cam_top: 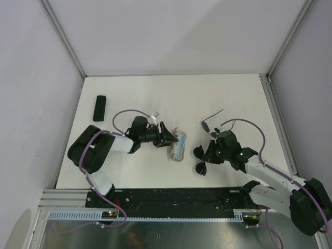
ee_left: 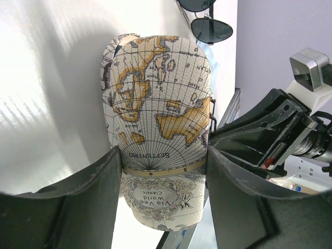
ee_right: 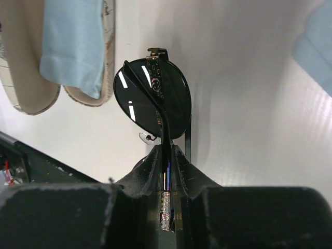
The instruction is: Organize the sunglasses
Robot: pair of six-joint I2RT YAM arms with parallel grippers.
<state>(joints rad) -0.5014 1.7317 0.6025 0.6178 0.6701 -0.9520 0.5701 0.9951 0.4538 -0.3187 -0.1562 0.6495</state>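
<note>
— Looking down from the top, what is done?
— Not much, I think. No pair is in a case yet. The wire sunglasses [cam_top: 199, 161] are near the front edge of the table [cam_top: 129, 93], right of the middle. The right gripper [cam_top: 206, 153] pinches them. The other sunglasses [cam_top: 209, 124] lie loose just behind it. The black case [cam_top: 99, 107] lies alone by the left edge, toward the back.
— How are the arms?
— Both are bent low and reach in toward the middle. The left gripper [cam_top: 167, 136] holds the map case [cam_top: 178, 146].
— What does the left wrist show?
— Its fingers [ee_left: 78, 207] press on both sides of the map case, near one end. The wire sunglasses are past the case and do not touch it.
— And the right wrist?
— The jaws are nearly together and squeeze the thin frame beside a dark lens. I cannot tell if the pair touches the table. The map case is close by and open, with a blue cloth [ee_right: 72, 46] inside.
— What is left?
— I think both pairs must go into cases.
</note>
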